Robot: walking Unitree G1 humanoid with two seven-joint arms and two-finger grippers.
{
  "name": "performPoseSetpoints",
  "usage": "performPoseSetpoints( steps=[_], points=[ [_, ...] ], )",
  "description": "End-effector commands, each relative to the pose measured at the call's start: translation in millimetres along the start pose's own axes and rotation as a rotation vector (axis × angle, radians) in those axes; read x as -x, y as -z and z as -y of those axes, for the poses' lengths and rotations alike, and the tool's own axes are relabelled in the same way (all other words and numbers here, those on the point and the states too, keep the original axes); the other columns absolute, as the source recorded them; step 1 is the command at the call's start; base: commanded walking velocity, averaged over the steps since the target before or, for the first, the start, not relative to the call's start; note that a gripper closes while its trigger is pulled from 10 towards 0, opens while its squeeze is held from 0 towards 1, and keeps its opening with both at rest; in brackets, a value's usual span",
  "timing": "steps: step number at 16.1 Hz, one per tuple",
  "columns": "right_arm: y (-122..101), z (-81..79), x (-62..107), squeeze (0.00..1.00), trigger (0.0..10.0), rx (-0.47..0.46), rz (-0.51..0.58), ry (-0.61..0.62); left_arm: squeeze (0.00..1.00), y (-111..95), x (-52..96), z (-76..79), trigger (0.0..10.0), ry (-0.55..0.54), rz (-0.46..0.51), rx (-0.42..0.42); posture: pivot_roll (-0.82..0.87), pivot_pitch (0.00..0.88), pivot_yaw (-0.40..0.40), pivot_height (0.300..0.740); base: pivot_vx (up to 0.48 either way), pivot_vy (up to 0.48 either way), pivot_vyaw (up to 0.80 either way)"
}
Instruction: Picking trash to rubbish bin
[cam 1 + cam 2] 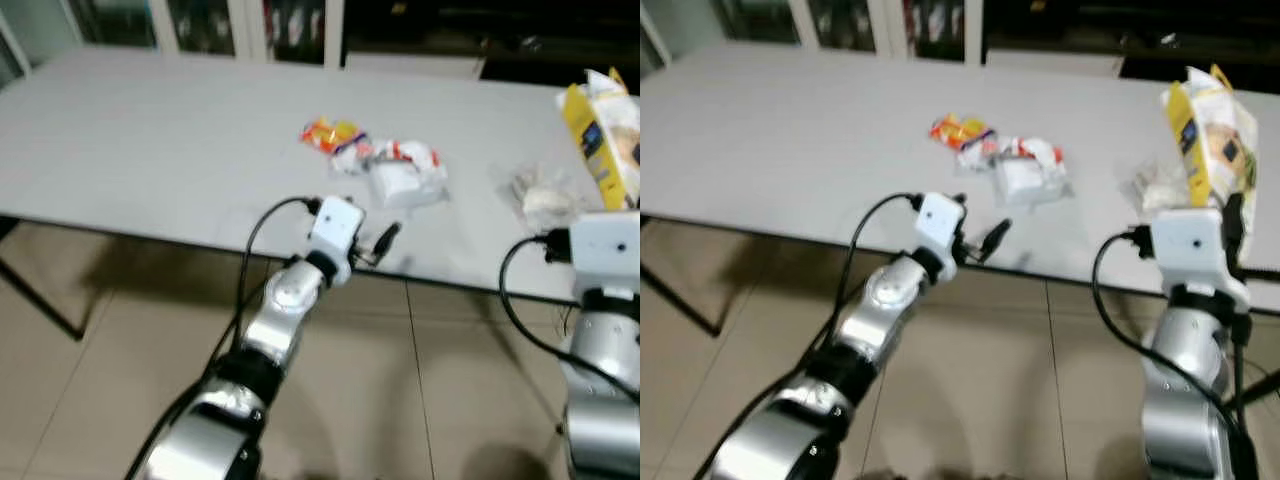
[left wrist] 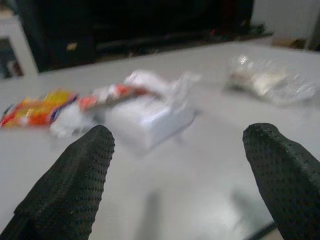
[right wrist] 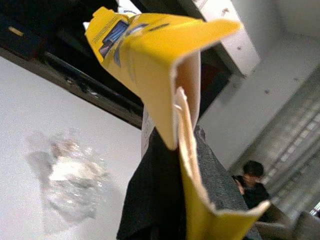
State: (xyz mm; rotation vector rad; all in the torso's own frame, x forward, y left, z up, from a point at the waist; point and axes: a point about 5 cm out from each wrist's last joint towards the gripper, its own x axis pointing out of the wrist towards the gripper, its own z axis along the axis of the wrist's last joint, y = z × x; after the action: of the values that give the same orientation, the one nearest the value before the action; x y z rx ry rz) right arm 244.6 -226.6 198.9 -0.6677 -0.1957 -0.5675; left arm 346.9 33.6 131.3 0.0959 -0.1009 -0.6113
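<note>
Right wrist view shows our right gripper (image 3: 175, 165) pinching the yellow snack bag (image 3: 165, 65) aloft for binning; left gripper (image 2: 175, 170), jaws wide, faces wrappers (image 2: 125, 105) at twelve o'clock.

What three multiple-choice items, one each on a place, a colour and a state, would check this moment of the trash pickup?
1. Where does the clear crumpled wrapper lie?
A. on the floor
B. on the table, to the right of the wrapper pile
C. in a bin

2. What colour is the bag in the right gripper?
A. yellow
B. green
C. black

3. How are the jaws of the left gripper?
A. shut on a wrapper
B. shut on nothing
C. open, holding nothing

Answers:
1 B, the eye views show it on the grey tabletop, right of the pile.
2 A, the right wrist view shows a yellow bag clamped between the fingers.
3 C, the left wrist view shows the two fingers wide apart over bare table.
</note>
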Motion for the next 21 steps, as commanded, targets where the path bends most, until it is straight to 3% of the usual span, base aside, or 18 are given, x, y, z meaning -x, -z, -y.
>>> performPoseSetpoints(
  steps=[1,7,17,21],
  points=[
    [-3.3,6.2,-0.5,0.0,10.0,0.01,0.016,0.019,0.0,-2.6,-2.2,2.9,10.0,0.011,0.008,0.005,0.04,0.069,0.007,0.74,0.0,-0.428,0.0],
    [0.0,9.0,-0.9,0.0,10.0,0.011,-0.009,0.039,0.0,-1.0,-1.7,2.5,10.0,0.008,0.001,0.002,0.04,0.073,0.008,0.74,0.0,-0.422,0.0],
    [5.8,13.6,-1.4,0.0,10.0,0.014,-0.036,0.048,0.0,-1.6,-4.7,4.1,10.0,-0.023,0.001,0.025,0.04,0.069,0.009,0.74,0.0,0.0,-0.78],
    [5.7,9.8,-2.4,0.0,10.0,0.014,-0.033,0.033,0.0,-1.9,-4.8,0.6,10.0,-0.048,-0.002,0.05,0.04,0.067,0.007,0.74,0.0,0.0,0.0]
  ],
)
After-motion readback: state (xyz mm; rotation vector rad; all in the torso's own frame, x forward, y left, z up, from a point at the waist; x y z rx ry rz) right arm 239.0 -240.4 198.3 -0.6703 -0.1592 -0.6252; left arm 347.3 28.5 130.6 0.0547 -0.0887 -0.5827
